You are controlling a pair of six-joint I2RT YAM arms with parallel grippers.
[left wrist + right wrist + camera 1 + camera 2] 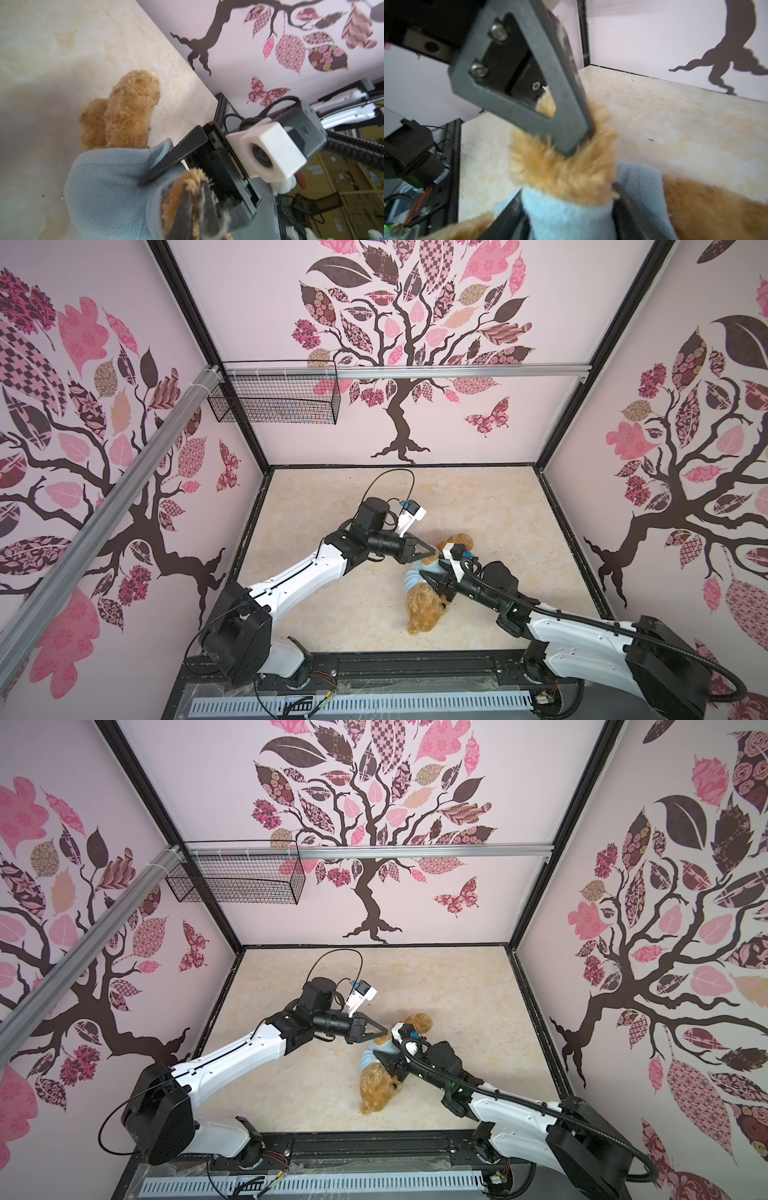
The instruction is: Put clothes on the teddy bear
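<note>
Closest in the left wrist view, the left claw [195,191] is closed on a tuft of golden fur. It pinches the end of the teddy bear's [128,108] arm, which sticks out of a sleeve of the light-blue shirt [108,187].

The right wrist view shows the same furry arm coming out of the blue sleeve. The right claw [566,193] has one dark finger on each side of that sleeve. Its jaws stand apart with the cloth between them; whether they press on it I cannot tell.

In both top views the teddy bear [422,608] [378,1088] lies on the marbled beige worktop [332,614], a little right of the middle. Its head points toward the front edge and its legs toward the back edge. The light-blue shirt [415,576] [370,1056] covers its trunk.

The left claw [432,552] [386,1029] reaches in from the left side. The right claw [428,580] [381,1057] reaches in from the front right corner. The two meet just beside each other over the bear's body.

A black wire basket [274,398] hangs on the rail above the back left corner, well apart from the bear.
</note>
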